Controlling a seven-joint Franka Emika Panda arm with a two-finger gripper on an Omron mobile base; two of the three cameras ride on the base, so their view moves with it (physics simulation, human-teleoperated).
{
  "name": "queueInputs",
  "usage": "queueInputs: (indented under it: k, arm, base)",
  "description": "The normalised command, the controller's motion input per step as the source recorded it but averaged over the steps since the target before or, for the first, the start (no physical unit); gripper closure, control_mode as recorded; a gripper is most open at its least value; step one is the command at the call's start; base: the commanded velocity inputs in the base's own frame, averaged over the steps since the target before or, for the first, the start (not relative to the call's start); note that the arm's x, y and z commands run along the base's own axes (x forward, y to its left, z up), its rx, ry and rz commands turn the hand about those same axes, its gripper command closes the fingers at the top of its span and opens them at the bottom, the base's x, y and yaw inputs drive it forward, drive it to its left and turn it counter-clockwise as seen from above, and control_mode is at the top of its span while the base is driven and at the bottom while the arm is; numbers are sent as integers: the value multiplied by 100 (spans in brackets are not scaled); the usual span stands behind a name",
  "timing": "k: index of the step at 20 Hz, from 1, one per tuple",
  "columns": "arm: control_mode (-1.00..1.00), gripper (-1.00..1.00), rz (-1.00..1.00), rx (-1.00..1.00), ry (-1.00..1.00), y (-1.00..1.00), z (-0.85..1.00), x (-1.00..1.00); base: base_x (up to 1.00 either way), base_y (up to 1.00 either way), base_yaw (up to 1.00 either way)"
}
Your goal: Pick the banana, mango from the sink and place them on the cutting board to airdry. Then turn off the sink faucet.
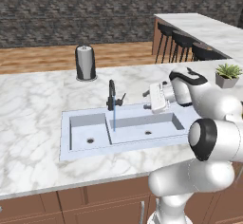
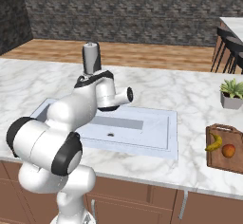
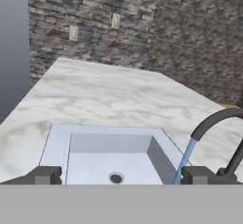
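The banana point(image 2: 214, 142) and the mango point(image 2: 228, 150) lie side by side on the dark wooden cutting board point(image 2: 218, 161) at the counter's right end. The sink point(image 1: 142, 121) holds no fruit. Its dark faucet point(image 1: 111, 95) pours a thin blue stream into the basin, and the lever sticks out to the right. My gripper point(image 1: 147, 100) hovers over the sink's back rim just right of the faucet, pointing left toward it. It is open and holds nothing. In the hand view my gripper point(image 3: 121, 175) has wide-set fingertips, with the faucet point(image 3: 213, 121) spout and stream at the right.
A dark paper-towel holder point(image 1: 85, 62) stands behind the sink on the marble counter. A grey potted plant point(image 2: 232, 93) sits behind the cutting board. Black bar stools point(image 1: 182, 42) line a second counter at the back right.
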Motion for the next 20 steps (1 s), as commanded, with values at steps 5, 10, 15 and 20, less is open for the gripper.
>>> queueInputs:
  k: [5, 10, 15, 20]
  arm:
    - [-100, -100, 1, 1, -4, 0, -16, 2]
    - [-100, -100, -13, 9, -14, 1, -47, 0]
    - [-100, -100, -11, 9, -9, 14, -22, 1]
    - [-100, -100, -2, 4, -3, 4, 6, 24]
  base:
    - [0, 0, 0]
    - [0, 0, 0]
    - [0, 0, 0]
    - [0, 0, 0]
